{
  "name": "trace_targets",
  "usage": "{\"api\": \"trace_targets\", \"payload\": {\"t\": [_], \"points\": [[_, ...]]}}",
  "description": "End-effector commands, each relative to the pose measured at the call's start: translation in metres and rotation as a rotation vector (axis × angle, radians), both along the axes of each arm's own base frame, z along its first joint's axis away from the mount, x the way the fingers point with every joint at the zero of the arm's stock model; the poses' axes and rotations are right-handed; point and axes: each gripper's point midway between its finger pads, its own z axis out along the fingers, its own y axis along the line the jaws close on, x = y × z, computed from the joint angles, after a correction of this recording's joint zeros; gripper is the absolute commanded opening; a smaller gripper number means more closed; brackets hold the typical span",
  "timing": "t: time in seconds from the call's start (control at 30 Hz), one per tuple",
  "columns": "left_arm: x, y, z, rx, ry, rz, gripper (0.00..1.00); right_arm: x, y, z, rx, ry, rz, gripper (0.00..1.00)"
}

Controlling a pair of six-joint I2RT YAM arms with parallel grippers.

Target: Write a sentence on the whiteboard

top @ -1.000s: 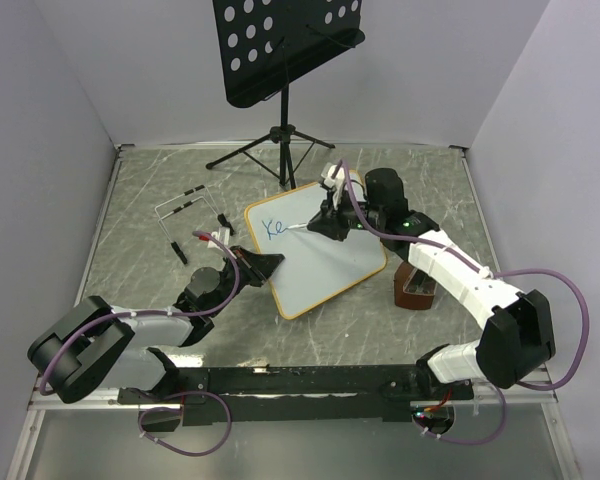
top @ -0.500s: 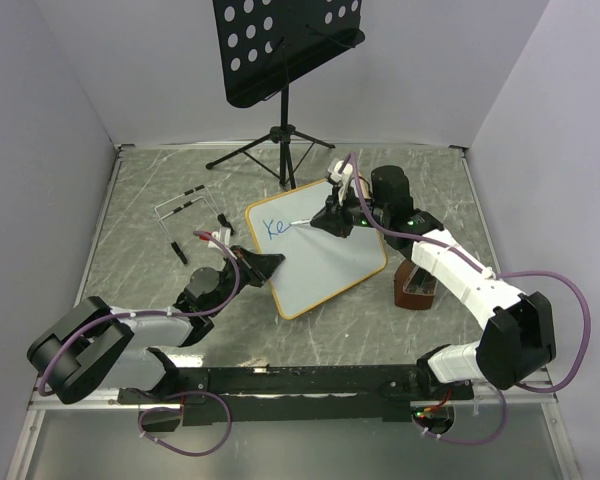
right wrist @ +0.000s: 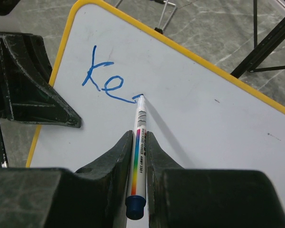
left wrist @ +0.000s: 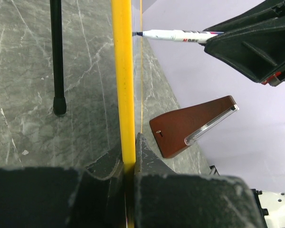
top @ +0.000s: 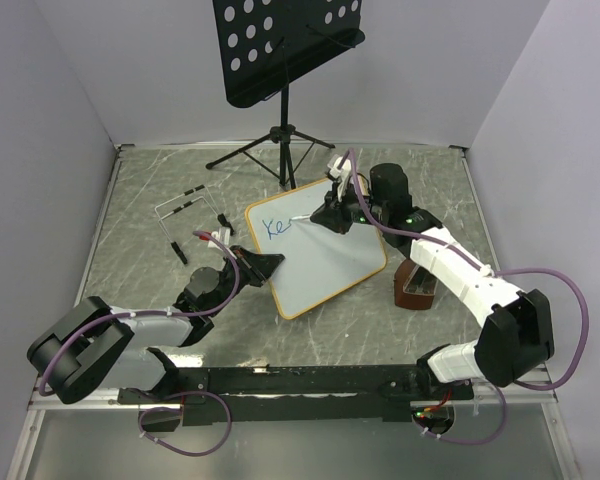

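Right gripper [right wrist: 139, 137]: jaws closed on a marker [right wrist: 138, 156], lower centre of the right wrist view. The marker tip touches the whiteboard [right wrist: 213, 123].
Sentence [right wrist: 102, 78]: blue "Ke" with a trailing stroke that ends at the tip, upper left of that view.
Left gripper [left wrist: 129, 159]: clamped on the whiteboard's yellow edge, bottom centre of the left wrist view.
In the top view the whiteboard is held at centre above the marbled table [top: 150, 190], a music stand [top: 285, 45] at upper centre and a brown wedge [top: 417, 288] right of the board.
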Motion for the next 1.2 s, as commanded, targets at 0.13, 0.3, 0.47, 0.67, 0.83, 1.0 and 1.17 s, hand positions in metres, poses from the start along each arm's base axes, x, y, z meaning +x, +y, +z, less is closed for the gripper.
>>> {"api": "trace_targets", "payload": {"t": [0.13, 0.3, 0.47, 0.67, 0.83, 1.0, 1.17], "points": [[-0.004, -0.007, 0.016, 0.008, -0.097, -0.046, 0.01, 0.025, 0.002, 0.019, 0.02, -0.048, -0.057, 0.0], [-0.005, -0.008, 0.015, 0.007, -0.096, -0.05, 0.01, 0.025, 0.007, 0.021, 0.039, -0.041, -0.038, 0.0], [-0.005, -0.007, 0.015, 0.009, -0.096, -0.047, 0.01, 0.017, 0.013, 0.021, 0.054, -0.026, 0.017, 0.0], [-0.004, -0.006, 0.014, 0.007, -0.096, -0.043, 0.01, 0.004, 0.014, 0.017, 0.052, -0.014, 0.07, 0.0], [-0.003, -0.006, 0.015, 0.004, -0.097, -0.041, 0.01, -0.001, 0.012, 0.012, 0.038, -0.003, 0.076, 0.0], [-0.003, -0.005, 0.016, 0.001, -0.098, -0.038, 0.01, -0.004, 0.009, 0.005, 0.008, 0.004, 0.084, 0.0], [-0.004, -0.004, 0.016, 0.004, -0.097, -0.034, 0.01, -0.008, 0.004, 0.0, -0.013, 0.008, 0.082, 0.0]]}}
